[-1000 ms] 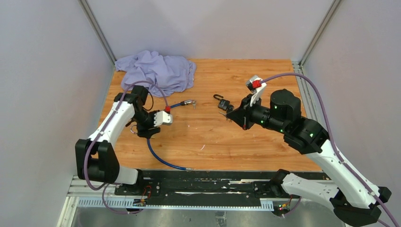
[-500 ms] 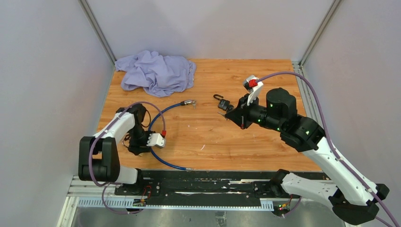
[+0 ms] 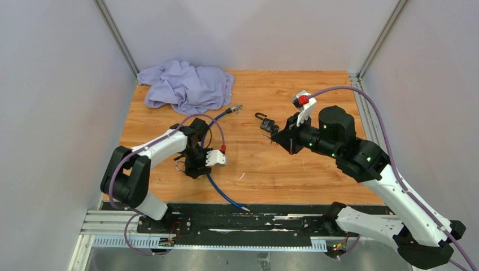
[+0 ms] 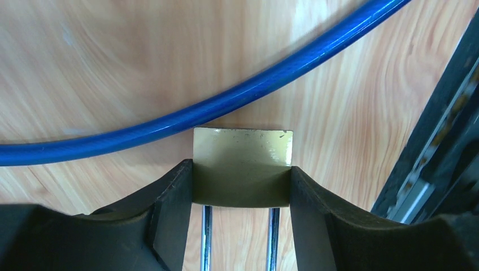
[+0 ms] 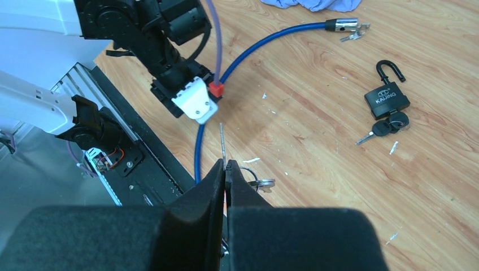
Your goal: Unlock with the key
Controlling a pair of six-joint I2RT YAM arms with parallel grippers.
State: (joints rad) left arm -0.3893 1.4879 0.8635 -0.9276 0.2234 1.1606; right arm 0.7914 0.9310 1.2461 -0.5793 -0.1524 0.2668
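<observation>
1. The left gripper (image 4: 242, 172) clamps the brass padlock (image 4: 243, 149), shackle bars toward the wrist. The blue cable (image 4: 254, 90) lies just beyond it.
2. The right gripper (image 5: 226, 169), pinched on the key (image 5: 222, 141), hangs well apart to the right and farther back. The blade points toward the left arm.
3. A black padlock (image 5: 387, 97) lies farther off.

brass padlock (image 4: 243, 148) held in left gripper (image 4: 242, 172), slim key (image 5: 222, 141) pinched in right gripper (image 5: 225, 165)

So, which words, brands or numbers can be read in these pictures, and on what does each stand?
"KAIJING", in white, on the black padlock; the spelling is not fully certain.
The emblem above it: too small to read.
The brass padlock: no text on the face shown.
</observation>
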